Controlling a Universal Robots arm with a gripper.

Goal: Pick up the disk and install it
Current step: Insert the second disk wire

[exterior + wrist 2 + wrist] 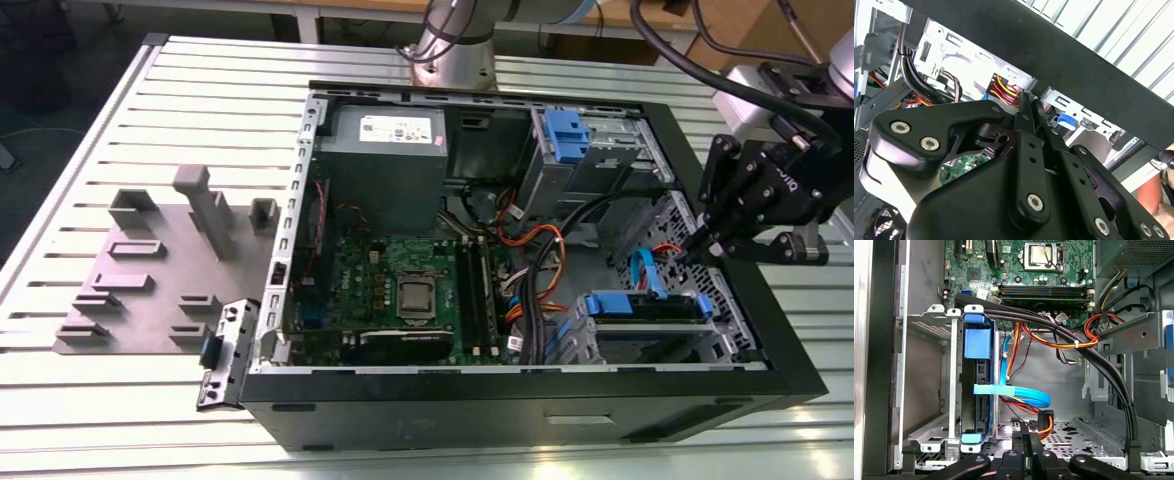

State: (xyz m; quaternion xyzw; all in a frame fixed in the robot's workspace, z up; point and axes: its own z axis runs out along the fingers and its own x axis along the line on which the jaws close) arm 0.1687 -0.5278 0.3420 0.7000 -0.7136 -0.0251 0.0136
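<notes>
Black linkage arms of the robot's gripper (1029, 442) crowd the foreground in both wrist views, the slim fingers (1026, 112) nearly closed with something thin between them. The claw hangs over the open black computer case (747, 385) at the exterior view's right edge, just above the drive cage. Seated upright in that grey metal cage (929, 390) is the silver-grey disk in its bright blue plastic carrier (977, 385), apart from the fingertips, with a light blue flat data cable (1019, 392) running from its side. Beyond it lie the green motherboard (394, 285), bundled black, red and orange wiring (1074, 340), a grey power-supply box (387, 150) and a second blue-tabbed carrier (567, 135). A grey slotted fixture plate (160, 265) rests on the white slatted table (80, 400) beside the case.
</notes>
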